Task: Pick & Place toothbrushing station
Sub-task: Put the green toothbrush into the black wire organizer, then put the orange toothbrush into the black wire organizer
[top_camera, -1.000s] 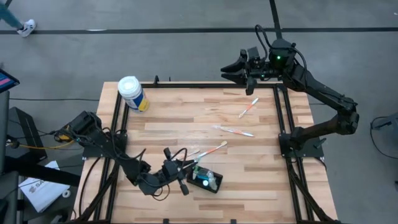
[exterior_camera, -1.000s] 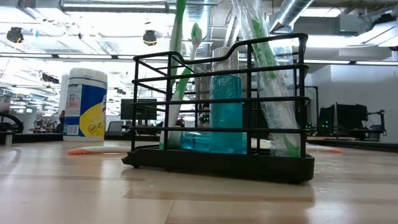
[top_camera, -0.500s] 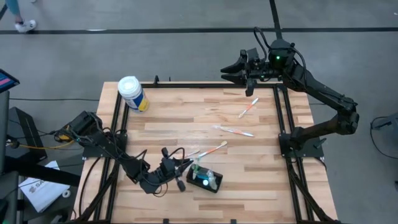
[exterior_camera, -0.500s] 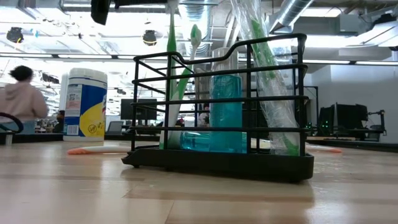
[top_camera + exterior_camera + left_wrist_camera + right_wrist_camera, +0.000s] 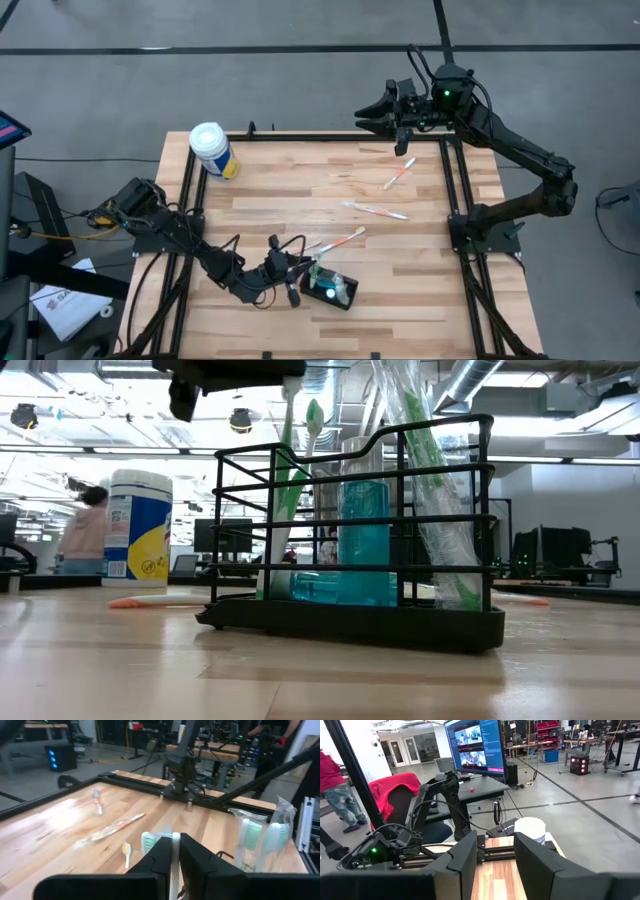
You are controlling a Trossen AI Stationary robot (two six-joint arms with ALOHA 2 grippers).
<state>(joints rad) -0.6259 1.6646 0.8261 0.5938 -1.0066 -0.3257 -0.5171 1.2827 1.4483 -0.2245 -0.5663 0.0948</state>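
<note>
The toothbrushing station (image 5: 331, 289) is a black wire rack (image 5: 350, 525) standing on its flat base near the table's front edge. It holds a teal bottle (image 5: 366, 540) and wrapped toothbrushes (image 5: 252, 842). My left gripper (image 5: 291, 281) hovers level just left of the rack's top, shut on a green and white toothbrush (image 5: 288, 480). The brush's lower end reaches down inside the rack's left compartment. My right gripper (image 5: 386, 112) waits high beyond the table's far edge, open with nothing between its fingers (image 5: 465, 855). My left gripper pinches the toothbrush's white handle (image 5: 175, 845) between its two fingers (image 5: 155, 865), just below the green head. The fingers come in about level and lie across the handle. The brush stands nearly upright, leaning a little, with its lower part inside the rack.
A white-lidded canister (image 5: 213, 150) stands at the far left corner. Loose toothbrushes lie mid-table (image 5: 376, 210), (image 5: 399, 173), and one close to the rack (image 5: 342, 240). A person (image 5: 85, 532) walks in the room behind. Bare wood lies left of centre.
My left gripper has come down toward the rack's top, entering the low view from above, and has rolled a little. The green toothbrush has sunk with it, its lower end staying inside the rack. A person has walked across the background.
</note>
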